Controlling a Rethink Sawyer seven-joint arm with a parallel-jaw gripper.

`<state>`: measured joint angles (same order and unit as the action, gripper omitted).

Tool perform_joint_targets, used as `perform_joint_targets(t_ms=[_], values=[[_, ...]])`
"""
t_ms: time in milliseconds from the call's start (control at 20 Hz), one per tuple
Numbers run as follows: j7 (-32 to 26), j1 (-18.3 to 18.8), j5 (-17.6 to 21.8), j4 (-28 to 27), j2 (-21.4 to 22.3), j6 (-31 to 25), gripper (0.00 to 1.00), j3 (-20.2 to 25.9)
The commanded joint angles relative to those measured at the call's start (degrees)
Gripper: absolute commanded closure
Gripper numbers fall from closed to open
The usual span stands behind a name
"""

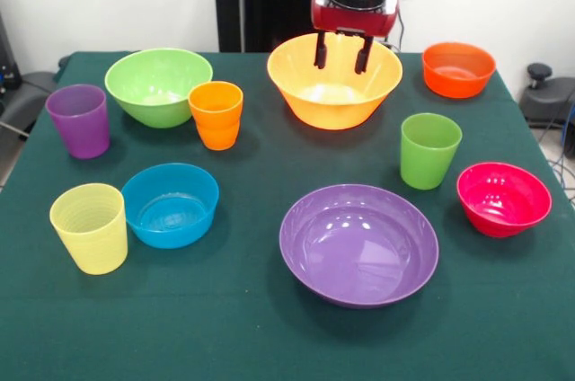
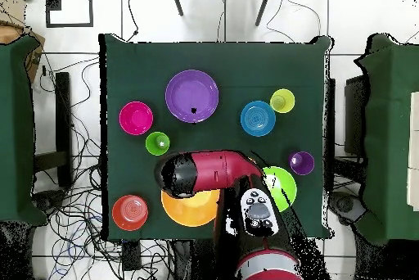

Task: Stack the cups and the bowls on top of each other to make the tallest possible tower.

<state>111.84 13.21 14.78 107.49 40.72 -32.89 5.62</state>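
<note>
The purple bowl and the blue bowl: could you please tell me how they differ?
The purple bowl is wider and shallower than the blue bowl. The purple bowl sits alone near the table's front centre, while the blue bowl sits right next to the yellow cup. Both stand upright, look empty, and are glossy plastic.

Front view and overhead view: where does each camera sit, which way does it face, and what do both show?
Front view: sits across the table, facing the robot; the red arm drops in from above, its open end effector over the large orange-yellow bowl.
Overhead view: sits above the table, looking straight down, robot base at the bottom; the arm covers part of that bowl.
Shared: both show the green table, purple bowl and all cups but the orange one, turned half round between them.
</note>
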Motion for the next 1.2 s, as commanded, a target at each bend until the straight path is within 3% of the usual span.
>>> perform_joint_targets(t_ms=[50, 250, 450, 750, 950, 1200], values=[[-4.05, -0.90, 2.92, -4.38, 1.05, -5.81, 0.00, 4.39], [-3.46, -0.74, 2.51, -3.28, 1.97, -5.58, 0.00, 4.30], [-4.24, -0.31, 0.95, -2.00, 5.65, -8.92, 0.00, 4.92], [-3.72, -0.21, 0.66, 2.01, 9.68, -7.88, 0.00, 5.21], [-4.65, 0.11, -0.40, 4.25, 13.63, -10.03, 0.00, 5.65], [-0.30, -3.22, 3.45, 1.69, 9.19, -7.75, 0.00, 3.02]])
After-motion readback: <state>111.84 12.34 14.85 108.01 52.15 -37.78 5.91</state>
